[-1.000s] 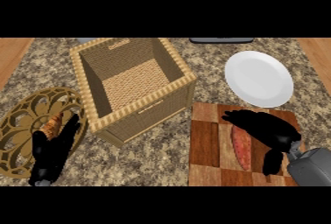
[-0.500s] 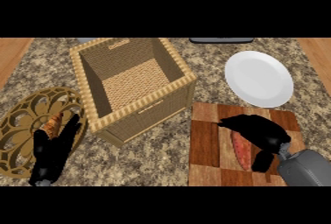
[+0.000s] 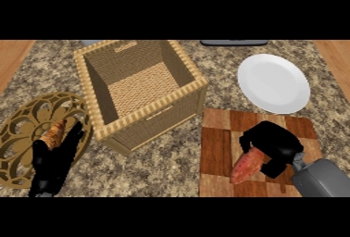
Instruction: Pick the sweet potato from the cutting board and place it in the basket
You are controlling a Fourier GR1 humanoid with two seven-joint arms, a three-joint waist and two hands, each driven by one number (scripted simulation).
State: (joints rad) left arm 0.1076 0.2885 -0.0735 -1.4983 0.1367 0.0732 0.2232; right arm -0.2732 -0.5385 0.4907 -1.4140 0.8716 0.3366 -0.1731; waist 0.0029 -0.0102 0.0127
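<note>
The sweet potato (image 3: 245, 166), reddish orange and elongated, shows below my right hand (image 3: 273, 143) over the checkered wooden cutting board (image 3: 217, 139). My right hand's fingers and thumb curl round its upper end, hiding that part. The wicker basket (image 3: 191, 90), square and deep, stands to the upper left of the board. My left hand (image 3: 56, 159) rests open at the lower left, fingers up, over a round trivet.
A white plate (image 3: 273, 82) lies beyond the board at the right. A round wooden lattice trivet (image 3: 27, 125) with a croissant (image 3: 53, 134) on it sits at the left. A dark object (image 3: 234, 43) lies at the counter's far edge.
My right hand has closed on the sweet potato's upper end, and the potato has tilted from lying along the board. The left hand has not moved.
</note>
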